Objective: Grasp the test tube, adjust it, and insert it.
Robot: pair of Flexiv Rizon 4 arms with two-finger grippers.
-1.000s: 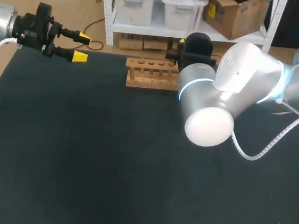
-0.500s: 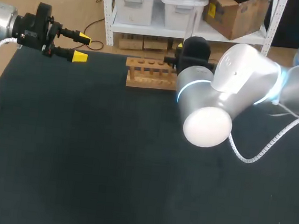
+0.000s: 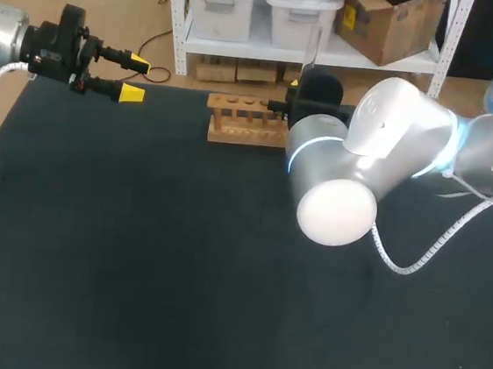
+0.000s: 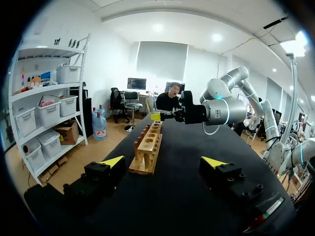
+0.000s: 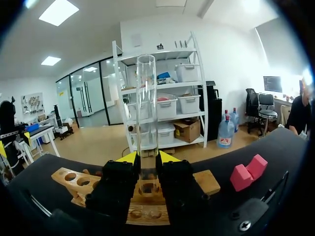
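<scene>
Holding the test tube (image 5: 145,108) upright, pinched in my right hand (image 5: 145,158), just over the wooden rack (image 5: 66,178) (left hand (image 3: 134,78) sits spread wide, well apart).

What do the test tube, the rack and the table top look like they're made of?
The test tube: clear glass or hard plastic, cannot tell which; the background shows through it, edges glossy. The rack: light, bare-looking wood, matte, with drilled round holes. The table top: dark matte covering, perhaps fabric or rubber; no glare on it.
</scene>
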